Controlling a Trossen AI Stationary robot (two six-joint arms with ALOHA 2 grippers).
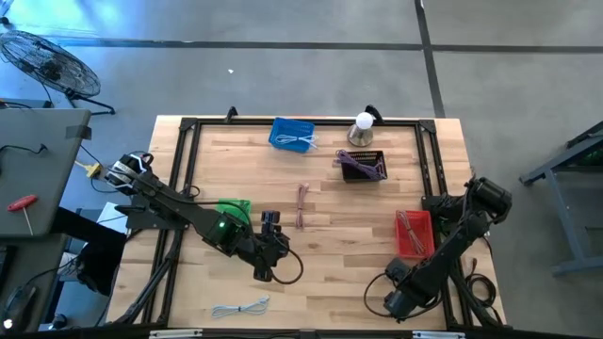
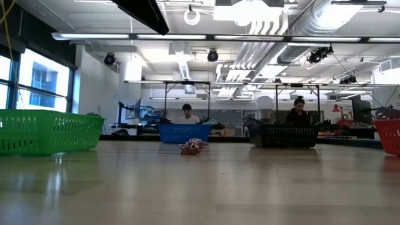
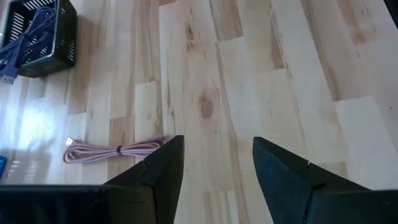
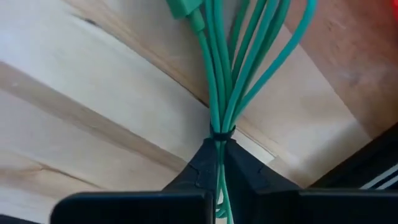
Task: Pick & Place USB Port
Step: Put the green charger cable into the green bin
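My right gripper (image 4: 219, 140) is shut on a green USB cable bundle (image 4: 233, 68) over the table's near right corner (image 1: 390, 299), near the red basket (image 1: 413, 234). My left gripper (image 3: 217, 146) is open and empty, raised over the table's middle (image 1: 271, 226) beside the green basket (image 1: 234, 209). A pink coiled cable (image 3: 115, 150) lies flat on the wood ahead of it (image 1: 301, 202). A white cable (image 1: 240, 307) lies near the near edge. The blue basket (image 1: 292, 134) and the black basket (image 1: 363, 165) hold cables. My right gripper pinches the green bundle between its two fingers just behind the dark tie (image 4: 219, 132) that binds the strands. The loops and a green plug (image 4: 183, 12) fan out ahead of the fingertips, along the fingers' line, over the wood. Whether they rest on the table I cannot tell.
A black metal frame (image 1: 184, 151) runs round the wooden table. A lamp-like object (image 1: 363, 127) stands at the far edge. In the low view the green basket (image 2: 47, 131), blue basket (image 2: 182, 132), black basket (image 2: 287, 134) and red basket (image 2: 390, 134) stand apart; people sit behind.
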